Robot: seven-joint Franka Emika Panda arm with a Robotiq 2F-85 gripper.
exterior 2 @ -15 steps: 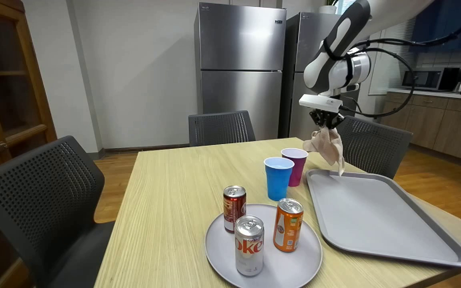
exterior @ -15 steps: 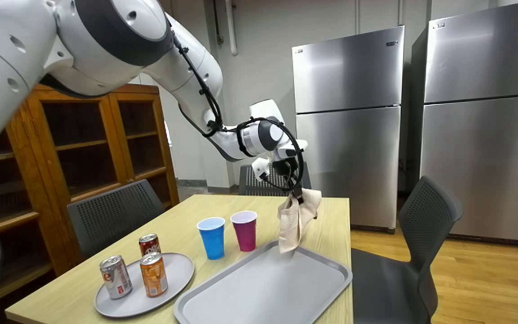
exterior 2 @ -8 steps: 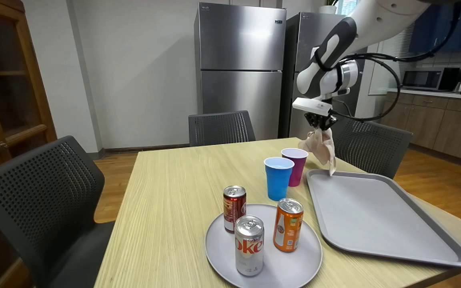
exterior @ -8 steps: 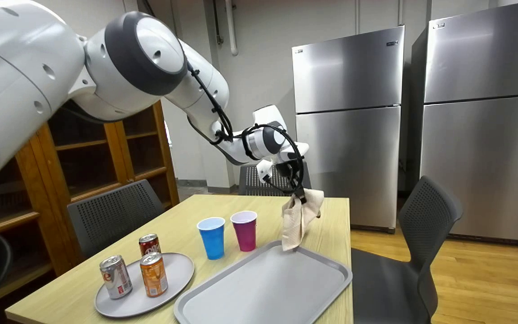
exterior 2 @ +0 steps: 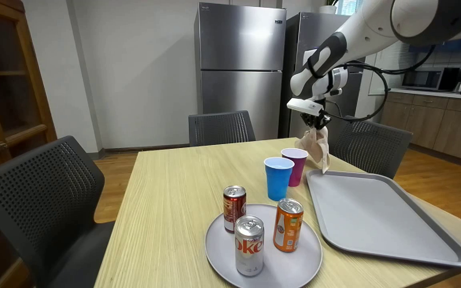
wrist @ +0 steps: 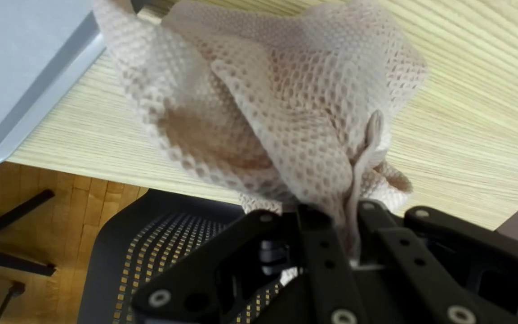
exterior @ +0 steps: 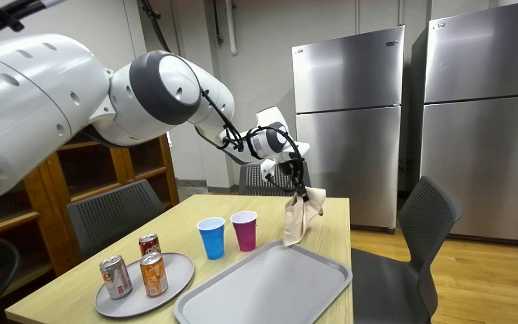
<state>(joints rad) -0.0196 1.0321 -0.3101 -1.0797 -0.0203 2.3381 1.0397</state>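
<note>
Waffle-textured beige cloth (wrist: 299, 108) hangs pinched in the nearly closed gripper (wrist: 342, 216), near an edge of the table (exterior 2: 174, 192); lower end at a corner of the gray tray (exterior 2: 374, 216), contact unclear. Risk: a low sideways sweep could snag the rim or tip the purple cup (exterior 2: 299, 166).

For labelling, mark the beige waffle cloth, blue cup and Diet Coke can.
Beige waffle cloth (wrist: 295, 103): wrist view, central folds.
Blue cup (exterior 2: 278, 181): in an exterior view, wall.
Diet Coke can (exterior 2: 249, 248): in an exterior view, label.

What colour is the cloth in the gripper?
The cloth is pale pinkish beige, clearest in the wrist view.
</note>
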